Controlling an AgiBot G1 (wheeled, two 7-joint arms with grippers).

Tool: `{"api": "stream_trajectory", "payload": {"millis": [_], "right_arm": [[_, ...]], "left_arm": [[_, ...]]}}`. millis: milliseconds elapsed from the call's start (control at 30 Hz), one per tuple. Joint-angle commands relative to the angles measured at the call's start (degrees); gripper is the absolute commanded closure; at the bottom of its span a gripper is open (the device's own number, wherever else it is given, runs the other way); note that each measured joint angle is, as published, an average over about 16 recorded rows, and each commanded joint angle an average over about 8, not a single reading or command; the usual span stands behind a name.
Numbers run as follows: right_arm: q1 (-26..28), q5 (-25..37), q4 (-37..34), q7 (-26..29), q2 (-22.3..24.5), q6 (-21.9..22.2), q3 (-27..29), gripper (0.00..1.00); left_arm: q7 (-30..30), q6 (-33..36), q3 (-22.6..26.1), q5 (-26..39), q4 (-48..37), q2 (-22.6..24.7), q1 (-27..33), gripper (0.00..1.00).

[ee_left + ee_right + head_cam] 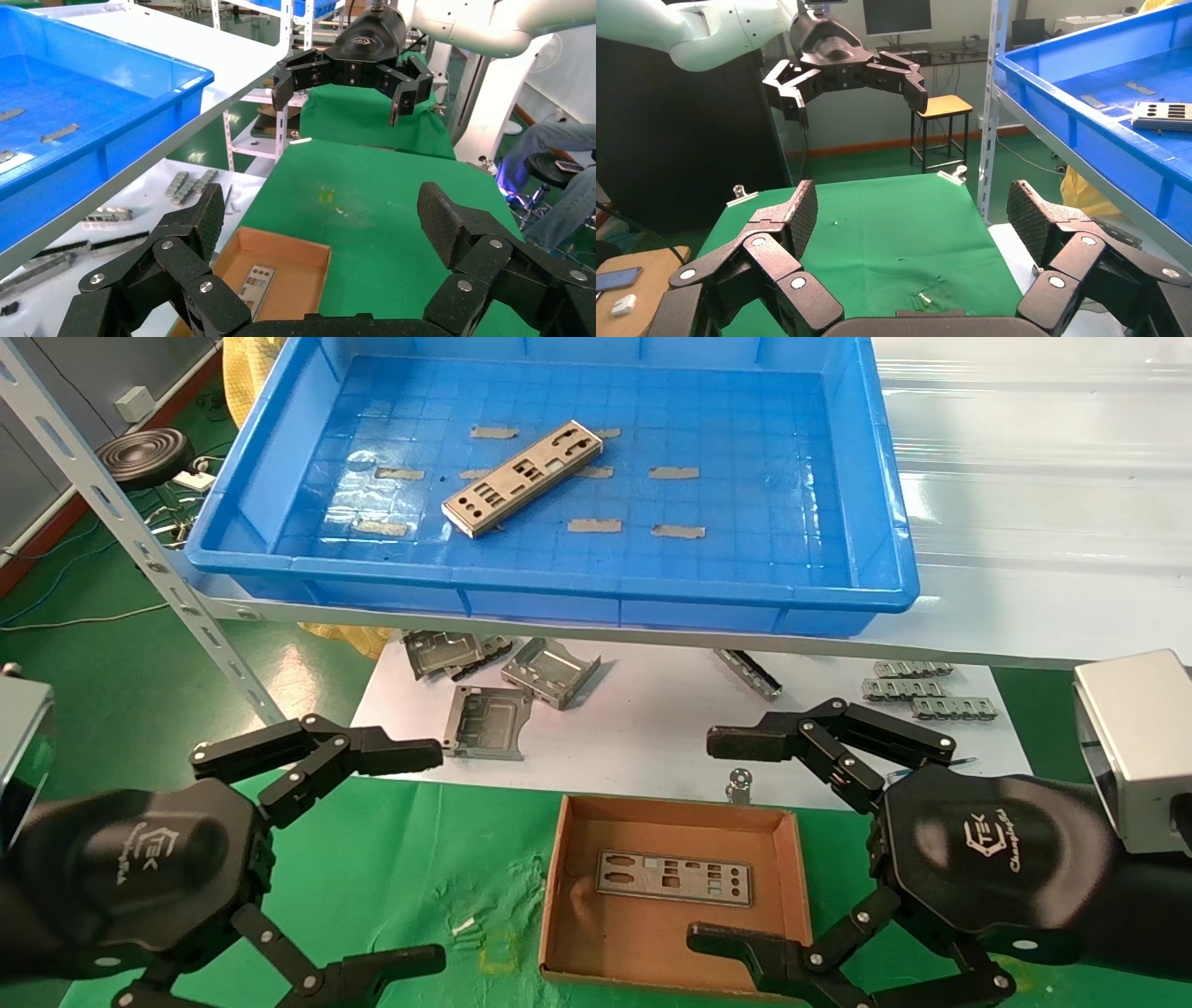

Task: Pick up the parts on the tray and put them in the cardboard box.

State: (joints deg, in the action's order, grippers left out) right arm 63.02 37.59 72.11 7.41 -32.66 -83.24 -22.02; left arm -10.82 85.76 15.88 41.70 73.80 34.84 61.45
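Nearest, two black robot tools hang low over a bench draped in green cloth (pixel 419 859). The left tool (pixel 424 854) is spread wide and holds nothing; it sits to the left of the cardboard box (pixel 563 859). The right tool (pixel 722 840) is also spread wide and empty, with one finger over the box's near right corner and the other past its far right corner. Inside the box one flat punched metal part (pixel 673 877) lies flat near the far wall. Beyond the box, a white sheet (pixel 652 728) carries several folded grey brackets (pixel 549 671). Farther still, above and behind the box, the blue tray (pixel 875 523) rests on a shelf. A second part (pixel 521 479) lies slantwise on the tray floor, left of centre, among small grey tape strips (pixel 677 531).
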Motion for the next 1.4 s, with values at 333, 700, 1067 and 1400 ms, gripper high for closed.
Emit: {"api": "stream_trajectory", "payload": {"millis": [333, 700, 1067, 1400], "right_arm": [[0.0, 0.0, 0.0, 0.0, 0.0, 0.0, 0.0, 0.00], [0.0, 0.0, 0.0, 0.0, 0.0, 0.0, 0.0, 0.00], [0.0, 0.0, 0.0, 0.0, 0.0, 0.0, 0.0, 0.00], [0.0, 0.0, 0.0, 0.0, 0.0, 0.0, 0.0, 0.00]], "left_arm": [[0.1, 0.0, 0.1, 0.1, -0.2, 0.2, 0.1, 0.00], [0.1, -0.1, 0.2, 0.2, -0.3, 0.2, 0.1, 0.00], [0.2, -0.1, 0.2, 0.2, -0.4, 0.3, 0.2, 0.00], [0.2, -0.1, 0.2, 0.2, -0.4, 0.3, 0.2, 0.00]]}}
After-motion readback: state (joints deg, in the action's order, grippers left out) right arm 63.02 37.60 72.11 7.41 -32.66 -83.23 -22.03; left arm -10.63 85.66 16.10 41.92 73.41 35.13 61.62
